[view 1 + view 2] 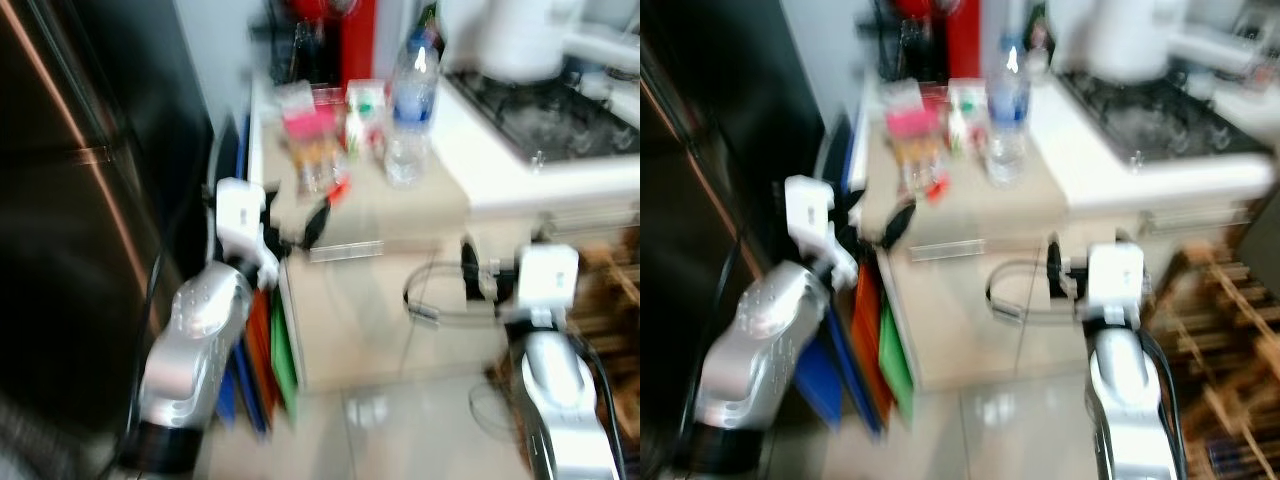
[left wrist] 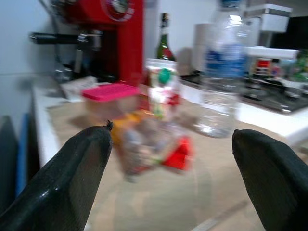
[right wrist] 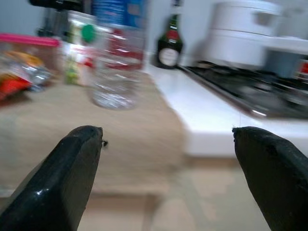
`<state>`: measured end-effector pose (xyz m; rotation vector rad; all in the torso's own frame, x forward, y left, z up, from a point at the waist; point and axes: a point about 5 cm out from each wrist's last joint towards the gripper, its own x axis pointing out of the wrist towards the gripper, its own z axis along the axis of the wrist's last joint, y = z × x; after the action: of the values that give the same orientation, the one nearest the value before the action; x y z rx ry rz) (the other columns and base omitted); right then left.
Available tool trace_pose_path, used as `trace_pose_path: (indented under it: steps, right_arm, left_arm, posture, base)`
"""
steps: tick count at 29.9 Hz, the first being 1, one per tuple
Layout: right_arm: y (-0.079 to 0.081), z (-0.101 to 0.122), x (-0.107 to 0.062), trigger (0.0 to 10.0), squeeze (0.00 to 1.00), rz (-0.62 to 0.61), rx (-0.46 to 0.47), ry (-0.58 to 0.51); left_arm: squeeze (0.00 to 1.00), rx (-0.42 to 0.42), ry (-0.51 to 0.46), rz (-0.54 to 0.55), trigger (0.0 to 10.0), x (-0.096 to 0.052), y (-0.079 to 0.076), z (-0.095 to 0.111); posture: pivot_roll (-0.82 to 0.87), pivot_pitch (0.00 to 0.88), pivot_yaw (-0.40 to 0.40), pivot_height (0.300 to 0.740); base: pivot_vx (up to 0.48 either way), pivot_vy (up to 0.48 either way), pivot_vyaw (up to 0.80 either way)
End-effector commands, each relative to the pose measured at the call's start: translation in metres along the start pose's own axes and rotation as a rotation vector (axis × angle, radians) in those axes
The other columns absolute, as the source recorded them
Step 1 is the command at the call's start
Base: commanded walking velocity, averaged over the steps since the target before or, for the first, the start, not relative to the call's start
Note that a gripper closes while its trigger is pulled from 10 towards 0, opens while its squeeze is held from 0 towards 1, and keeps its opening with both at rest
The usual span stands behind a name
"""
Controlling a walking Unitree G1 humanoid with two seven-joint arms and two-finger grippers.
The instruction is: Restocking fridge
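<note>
The views are blurred. On the beige counter (image 1: 400, 215) stand a clear water bottle (image 1: 410, 105), a pink-lidded tub (image 1: 308, 125), a small carton with a green cap (image 1: 362, 112) and a clear snack packet with red on it (image 2: 154, 144). My left gripper (image 1: 295, 222) is open at the counter's front left corner, pointing at the packet and tub with nothing between its fingers. My right gripper (image 1: 470, 268) is open and lower, in front of the counter's face, with the bottle (image 3: 118, 57) ahead of it. The dark fridge door (image 1: 70, 200) is on the left.
A red coffee machine (image 1: 335, 35) and a dark bottle (image 3: 169, 45) stand at the back. A hob (image 1: 545, 110) with a white appliance (image 1: 520, 35) is on the right. Coloured boards (image 1: 265, 370) lean beside the counter. A wooden rack (image 1: 1220, 320) stands at lower right.
</note>
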<state>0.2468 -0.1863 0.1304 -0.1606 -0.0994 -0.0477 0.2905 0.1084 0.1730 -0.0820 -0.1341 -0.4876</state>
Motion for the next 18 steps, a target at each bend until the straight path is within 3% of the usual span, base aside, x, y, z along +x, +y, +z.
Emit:
trace_pose_path:
  steps: [1,4,7,10,12,14,18]
  right_arm:
    - [0.007,0.004,-0.001,10.0,0.00,0.016,0.014,-0.015]
    - [0.007,0.003,-0.001,10.0,0.00,0.014,0.018,-0.015]
    - [0.007,0.004,0.000,10.0,0.00,0.009,0.021,-0.017]
    - [0.007,0.005,0.000,10.0,0.00,0.012,0.019,-0.021]
    - [0.007,0.005,0.001,10.0,0.00,0.013,0.016,-0.022]
    - [0.008,0.005,0.001,10.0,0.00,0.012,0.016,-0.022]
    - [0.007,0.006,-0.001,10.0,0.00,0.004,0.013,-0.023]
  left_arm:
    - [0.00,0.026,-0.007,0.005,10.0,0.000,0.004,0.004]
    - [0.00,0.033,-0.011,-0.011,10.0,0.002,0.001,0.006]
    - [0.00,0.089,-0.040,-0.104,10.0,0.013,-0.011,0.013]
    - [0.00,0.110,-0.057,-0.113,10.0,0.025,-0.011,0.021]
    - [0.00,0.112,-0.040,-0.089,10.0,0.038,-0.004,0.025]
    - [0.00,0.105,-0.025,-0.063,10.0,0.042,0.000,0.025]
    - [0.00,0.026,0.088,0.032,10.0,0.053,0.017,0.018]
  posture:
    - [-0.05,0.000,0.056,0.740]
    - [-0.05,0.000,0.056,0.740]
    - [-0.05,0.000,0.051,0.740]
    - [-0.05,0.000,0.047,0.740]
    - [-0.06,0.000,0.048,0.740]
    - [-0.06,0.000,0.048,0.740]
    - [-0.07,0.000,0.058,0.740]
  base:
    - [0.472,0.000,0.00]
    - [0.480,0.000,0.00]
    - [0.472,0.000,0.00]
    - [0.476,0.000,0.00]
    - [0.240,0.000,0.00]
    - [0.000,0.000,0.00]
    - [0.000,0.000,0.00]
